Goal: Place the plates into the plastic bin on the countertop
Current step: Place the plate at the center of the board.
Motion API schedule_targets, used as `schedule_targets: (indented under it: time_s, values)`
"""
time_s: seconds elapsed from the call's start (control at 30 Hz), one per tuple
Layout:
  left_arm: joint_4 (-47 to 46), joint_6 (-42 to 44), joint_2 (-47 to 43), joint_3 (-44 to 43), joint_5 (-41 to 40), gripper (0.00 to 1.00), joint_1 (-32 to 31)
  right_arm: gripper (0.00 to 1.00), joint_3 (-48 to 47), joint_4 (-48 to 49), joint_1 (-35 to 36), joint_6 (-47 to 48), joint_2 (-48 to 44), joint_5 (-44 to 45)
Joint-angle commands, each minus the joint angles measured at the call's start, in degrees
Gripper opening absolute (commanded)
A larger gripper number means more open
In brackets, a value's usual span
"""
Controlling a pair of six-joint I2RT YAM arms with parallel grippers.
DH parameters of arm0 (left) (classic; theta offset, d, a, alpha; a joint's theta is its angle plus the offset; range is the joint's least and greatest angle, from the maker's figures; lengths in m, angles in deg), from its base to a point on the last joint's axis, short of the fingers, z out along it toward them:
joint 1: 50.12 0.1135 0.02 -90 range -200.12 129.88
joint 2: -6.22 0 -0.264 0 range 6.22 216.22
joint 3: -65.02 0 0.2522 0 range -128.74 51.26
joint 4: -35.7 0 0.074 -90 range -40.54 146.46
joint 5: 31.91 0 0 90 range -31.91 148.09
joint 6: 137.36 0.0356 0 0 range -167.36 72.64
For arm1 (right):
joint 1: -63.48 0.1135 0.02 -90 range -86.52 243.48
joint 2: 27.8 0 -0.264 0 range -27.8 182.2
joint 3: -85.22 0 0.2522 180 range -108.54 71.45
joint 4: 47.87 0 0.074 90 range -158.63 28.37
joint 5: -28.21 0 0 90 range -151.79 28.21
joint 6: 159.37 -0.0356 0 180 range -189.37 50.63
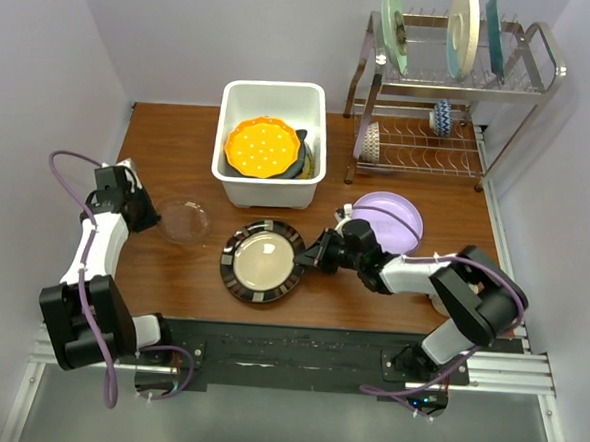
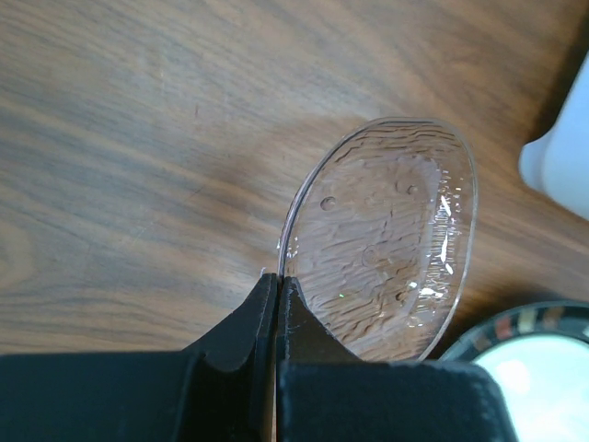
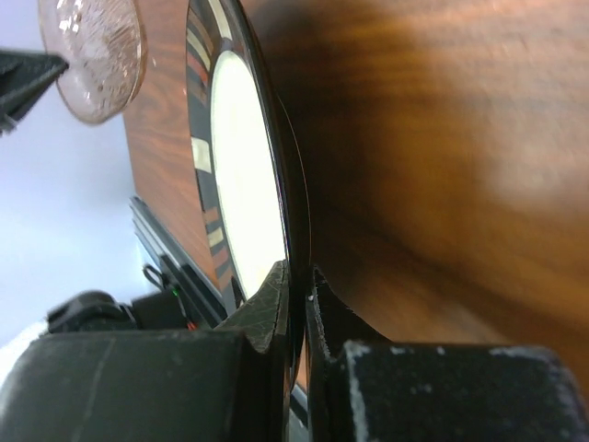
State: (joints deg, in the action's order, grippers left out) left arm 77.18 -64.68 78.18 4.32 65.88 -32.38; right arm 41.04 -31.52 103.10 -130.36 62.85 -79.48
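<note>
Clamping rims, my right gripper (image 1: 310, 252) held the black-rimmed striped plate (image 1: 262, 262), left gripper (image 2: 277, 287) the clear glass plate (image 2: 386, 235). Lifting into the far white plastic bin (image 1: 224, 126) seemed next.

countertop (image 1: 172, 274) | on it: plastic bin (image 1: 273, 85), glass plate (image 1: 183, 219), striped plate (image 1: 262, 262), lilac plate (image 1: 390, 219), wire rack (image 1: 420, 147)

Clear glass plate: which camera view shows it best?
The left wrist view: the clear glass plate looms large, rim pinched in the left claw. The top view shows it small and faint; the right wrist view crops it in a corner.
</note>
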Motion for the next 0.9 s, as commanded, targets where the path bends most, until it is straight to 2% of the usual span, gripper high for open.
schedule_targets:
  time_s: [0.0,0.2,0.3,0.37,0.5,0.57,0.7,0.87]
  values:
    - [-0.83,2.55,3.35,-2.46,1.34,0.0,0.55,0.0,0.53,-5.3,-0.15,3.16,-8.36,-2.7]
    - [-0.48,3.35,7.93,-3.07,4.42,0.0,0.63,0.0,-3.68,-19.71,-0.07,8.34,-17.07,-3.05]
    - [-0.66,3.35,8.8,-2.98,5.56,0.0,0.63,0.0,-5.44,-24.11,-0.15,9.4,-21.65,-2.79]
    - [-0.74,3.43,9.77,-2.81,6.44,0.03,0.54,0.0,-6.32,-25.62,-0.24,9.49,-23.94,-2.87]
    - [-0.83,3.61,10.91,-2.72,8.46,0.21,0.54,0.0,-7.47,-27.2,-0.24,9.75,-26.05,-2.35]
    - [-0.83,3.7,11.27,-2.72,8.64,0.25,0.46,0.0,-7.99,-27.56,-0.15,9.93,-26.58,-2.17]
    - [-0.57,3.96,10.83,-2.81,7.42,0.48,0.46,0.0,-8.43,-27.74,-0.24,9.84,-26.76,-2.43]
    - [-0.74,3.79,8.2,-2.72,5.22,0.61,0.54,0.0,-9.05,-27.38,-0.24,9.49,-26.67,-2.78]
